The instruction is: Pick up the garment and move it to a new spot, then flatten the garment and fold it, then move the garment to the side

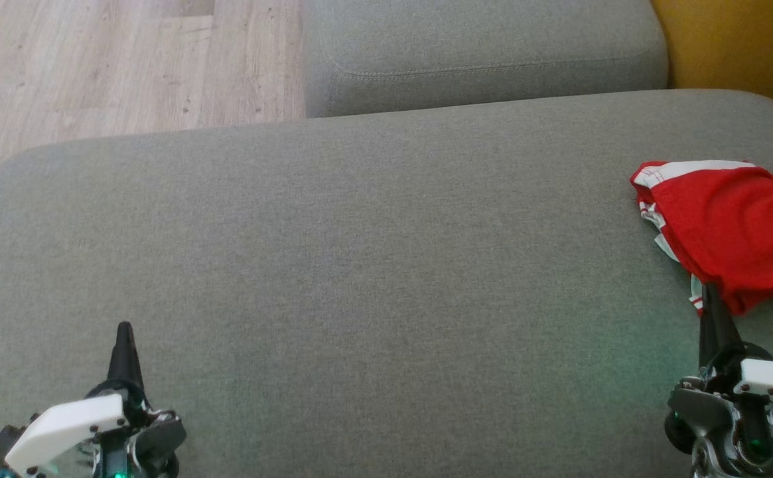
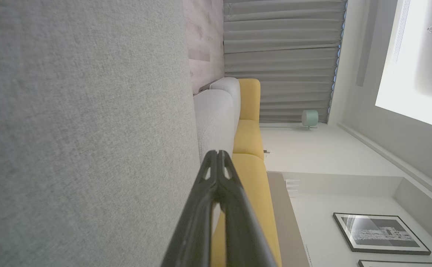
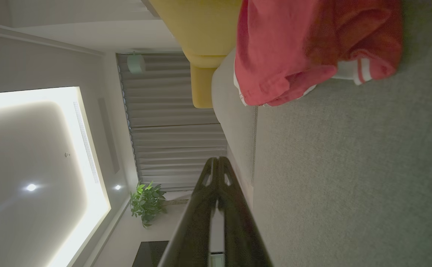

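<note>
Wood-look floor (image 1: 94,60) shows at the far left, beyond the rounded left corner of a broad grey seat cushion (image 1: 359,252). At the near left the left gripper (image 1: 124,328) hangs over the cushion with its two dark fingers pressed together and nothing between them. From there rightward the grey fabric lies bare and flat across the middle, wide open room from the near edge to the far edge. A second cushion (image 1: 479,46) butts against that far edge, with a seam line between the two.

Toward the right edge lies the garment (image 1: 738,226), red with white striped trim, bunched in a heap and running out of the head view. The right gripper (image 1: 710,289) sits just near of the heap, fingers pressed together and holding nothing; the right wrist view shows bare cushion between its tips and the cloth. Yellow upholstery (image 1: 738,40) fills the far right corner.
</note>
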Available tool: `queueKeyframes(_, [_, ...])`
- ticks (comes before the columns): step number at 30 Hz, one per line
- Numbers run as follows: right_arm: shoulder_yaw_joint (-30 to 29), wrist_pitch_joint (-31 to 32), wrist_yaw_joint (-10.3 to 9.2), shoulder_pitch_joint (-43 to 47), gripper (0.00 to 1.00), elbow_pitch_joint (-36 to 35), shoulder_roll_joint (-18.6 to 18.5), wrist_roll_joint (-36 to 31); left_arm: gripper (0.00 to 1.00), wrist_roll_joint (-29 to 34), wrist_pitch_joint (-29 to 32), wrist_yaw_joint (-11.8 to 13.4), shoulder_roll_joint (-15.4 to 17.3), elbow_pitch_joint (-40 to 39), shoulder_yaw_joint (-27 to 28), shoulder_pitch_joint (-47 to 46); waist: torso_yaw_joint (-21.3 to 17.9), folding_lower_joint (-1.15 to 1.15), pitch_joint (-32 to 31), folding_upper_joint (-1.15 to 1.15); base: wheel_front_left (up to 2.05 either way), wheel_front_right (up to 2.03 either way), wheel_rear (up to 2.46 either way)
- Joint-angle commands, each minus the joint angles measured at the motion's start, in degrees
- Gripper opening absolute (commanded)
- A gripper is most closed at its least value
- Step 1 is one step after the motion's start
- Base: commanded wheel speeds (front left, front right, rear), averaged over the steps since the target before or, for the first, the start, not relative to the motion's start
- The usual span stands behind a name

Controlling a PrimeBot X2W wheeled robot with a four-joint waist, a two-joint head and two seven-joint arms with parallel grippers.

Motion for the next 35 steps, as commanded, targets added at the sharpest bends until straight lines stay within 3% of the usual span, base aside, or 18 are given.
queueKeyframes(1, [1.2, 0.3, 0.45, -3.2, 0.00, -1.8, -0.5, 0.4, 0.00, -0.1, 0.2, -0.4, 0.3, -1.6, 2.2, -2.8, 0.0, 0.00, 0.0, 0.00, 0.00, 0.00, 0.00])
queueKeyframes(35, [1.2, 0.3, 0.45, -3.2, 0.00, -1.8, -0.5, 0.4, 0.00, 0.0, 0.3, -0.4, 0.2, -1.6, 2.4, -2.8, 0.0, 0.00, 0.0, 0.00, 0.00, 0.00, 0.00])
